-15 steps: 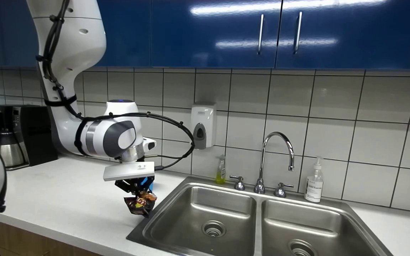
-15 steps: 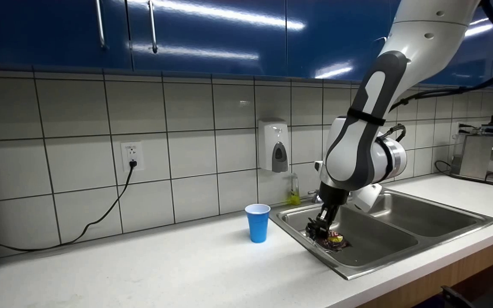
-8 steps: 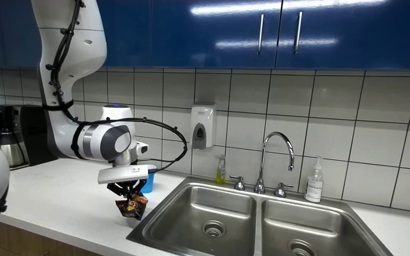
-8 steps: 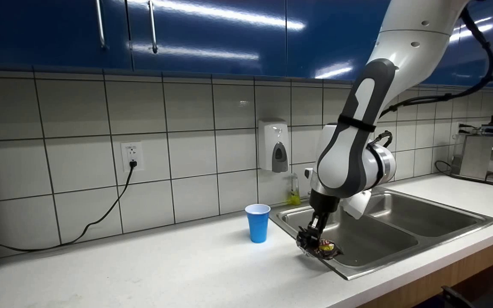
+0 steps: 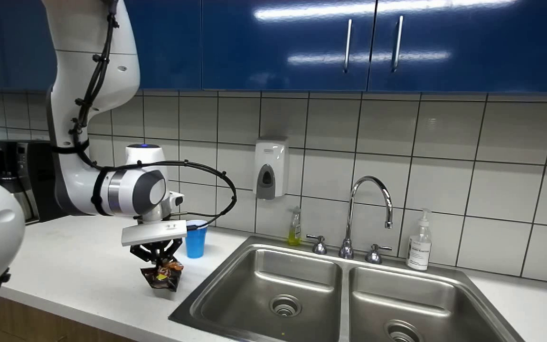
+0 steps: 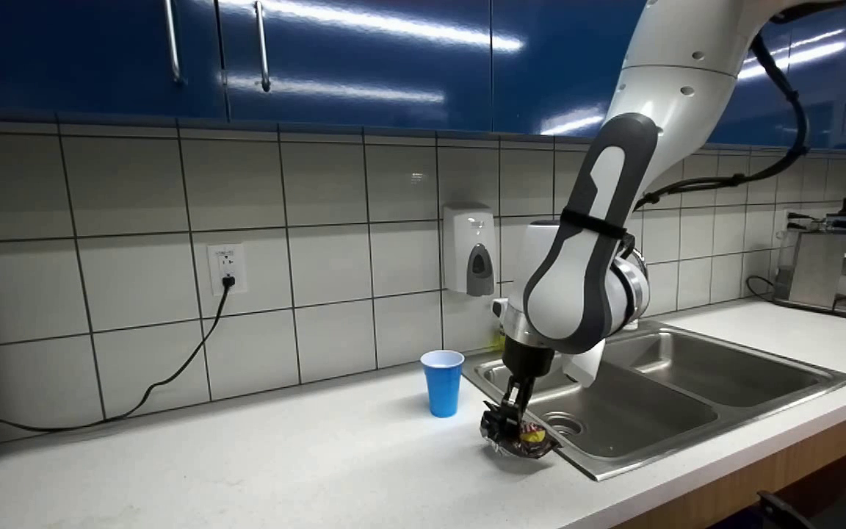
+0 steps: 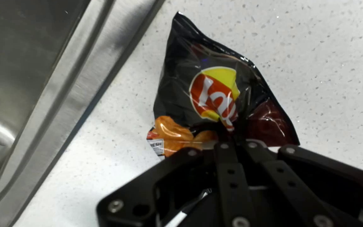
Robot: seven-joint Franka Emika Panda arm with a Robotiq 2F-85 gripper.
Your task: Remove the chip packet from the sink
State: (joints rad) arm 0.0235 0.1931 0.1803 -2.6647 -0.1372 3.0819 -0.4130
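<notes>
The chip packet is dark, with a red and yellow logo and an orange chip picture; it shows in both exterior views and in the wrist view. My gripper is shut on it, pinching its crumpled middle; the gripper also shows in an exterior view and the wrist view. The fingertips are hidden in the folds. The packet hangs low over the white counter, beside the sink rim. I cannot tell if it touches the counter. The sink has two steel basins.
A blue cup stands on the counter near the wall, behind the gripper. A faucet, a yellow-green bottle and a pump bottle stand at the sink's back. A dispenser is on the wall.
The arm and the held packet have moved away from the sink, from over its rim and edge to over the counter. The blue cup shows more fully in an exterior view.
</notes>
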